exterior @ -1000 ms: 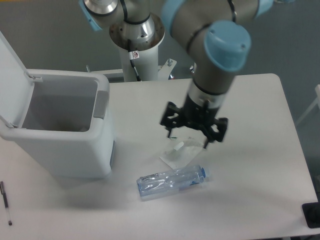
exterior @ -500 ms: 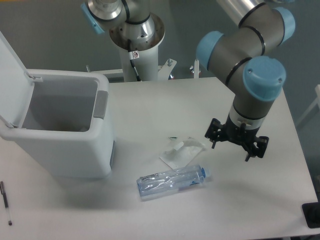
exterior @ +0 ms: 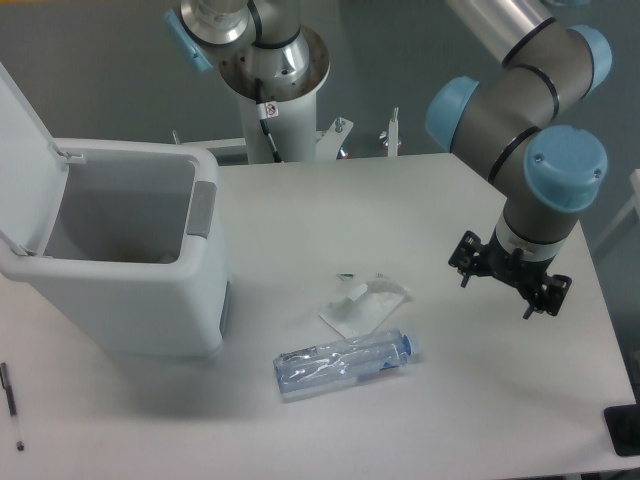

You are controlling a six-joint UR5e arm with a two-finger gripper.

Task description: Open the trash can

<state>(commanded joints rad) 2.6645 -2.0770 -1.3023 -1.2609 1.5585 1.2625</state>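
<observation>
White trash can [exterior: 130, 290] at nine o'clock, lid raised, interior bare. Gripper [exterior: 508, 285] at three o'clock, jaws spread, holding nothing.

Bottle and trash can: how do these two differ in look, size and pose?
The bottle is clear, small and lies on its side; the trash can is white, opaque, far bigger and stands upright. The trash can's lid is raised, showing its inside; the bottle has a blue cap end. Both rest on the table.
</observation>
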